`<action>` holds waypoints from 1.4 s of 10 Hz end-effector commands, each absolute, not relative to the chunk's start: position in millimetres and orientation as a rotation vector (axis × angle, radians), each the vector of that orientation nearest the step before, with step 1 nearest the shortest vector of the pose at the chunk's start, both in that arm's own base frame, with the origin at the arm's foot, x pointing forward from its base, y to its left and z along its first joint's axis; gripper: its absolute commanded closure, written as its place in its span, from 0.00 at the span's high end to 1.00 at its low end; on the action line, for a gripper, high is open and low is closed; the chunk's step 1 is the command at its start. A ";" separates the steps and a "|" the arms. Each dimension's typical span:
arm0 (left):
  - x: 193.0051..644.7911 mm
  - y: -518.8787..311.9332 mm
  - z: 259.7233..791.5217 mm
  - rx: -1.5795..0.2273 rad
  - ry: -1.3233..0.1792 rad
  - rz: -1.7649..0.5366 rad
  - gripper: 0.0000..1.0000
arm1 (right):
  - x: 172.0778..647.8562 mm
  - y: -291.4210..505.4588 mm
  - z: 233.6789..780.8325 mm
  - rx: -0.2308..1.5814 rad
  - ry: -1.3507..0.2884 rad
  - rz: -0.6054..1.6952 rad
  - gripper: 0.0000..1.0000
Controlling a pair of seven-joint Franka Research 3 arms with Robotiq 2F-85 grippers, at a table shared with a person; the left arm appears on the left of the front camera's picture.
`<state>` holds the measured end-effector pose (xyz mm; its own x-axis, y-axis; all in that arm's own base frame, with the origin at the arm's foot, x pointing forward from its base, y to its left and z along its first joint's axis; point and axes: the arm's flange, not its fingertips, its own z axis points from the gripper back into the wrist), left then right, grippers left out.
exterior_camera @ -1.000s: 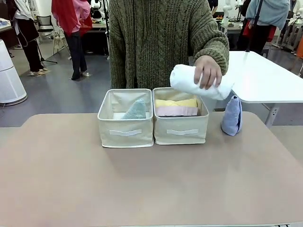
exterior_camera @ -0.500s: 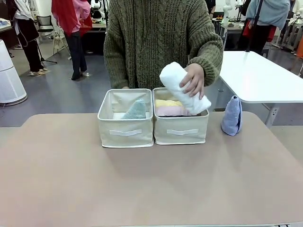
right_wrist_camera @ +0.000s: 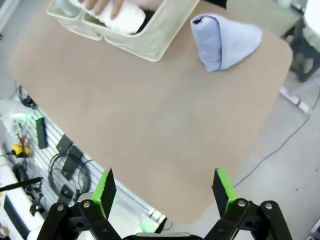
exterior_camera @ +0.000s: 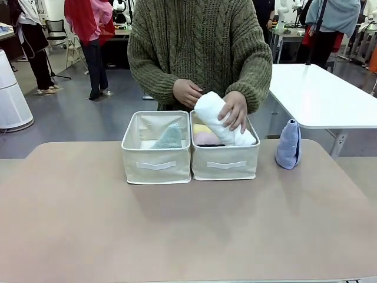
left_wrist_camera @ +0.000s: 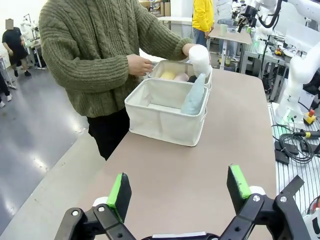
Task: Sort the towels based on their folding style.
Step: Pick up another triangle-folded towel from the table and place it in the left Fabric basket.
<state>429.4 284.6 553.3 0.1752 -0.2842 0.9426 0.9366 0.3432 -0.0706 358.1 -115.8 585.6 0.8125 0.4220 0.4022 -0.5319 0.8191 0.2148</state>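
Step in hand: a person's hand [exterior_camera: 234, 111] presses the white rolled towel [exterior_camera: 222, 121] into the right bin [exterior_camera: 225, 165], on top of the yellow roll [exterior_camera: 200, 128] and pink roll [exterior_camera: 203, 138]. The mint triangle towel [exterior_camera: 169, 137] stands in the left bin [exterior_camera: 156, 165]. The light blue triangle towel [exterior_camera: 288, 144] stands on the surface [exterior_camera: 188, 224] just beside the right bin, unsorted.

Next, judged: it belongs in the left bin, which means carrying it past the right bin. The hand over that bin stands in the way.

Left tool [left_wrist_camera: 179, 186] and right tool [right_wrist_camera: 165, 187] are both released and empty, well apart from the bins.
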 end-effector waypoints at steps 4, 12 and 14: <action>427.4 284.4 554.2 -0.791 -1.023 -1.013 1.00 | 385.1 -90.9 567.9 0.299 -0.338 0.529 1.00; 427.4 284.4 554.2 -0.791 -1.023 -1.013 1.00 | 434.7 -39.9 554.9 0.223 -0.290 0.379 1.00; 427.4 284.4 554.2 -0.791 -1.023 -1.013 1.00 | 473.6 -6.5 540.0 0.166 -0.246 0.241 1.00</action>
<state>429.5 284.5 553.4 0.1749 -0.2845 0.9426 0.9367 0.3430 -0.0703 450.1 -17.4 539.1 0.9039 0.2871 0.3172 -0.3486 0.9240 0.1572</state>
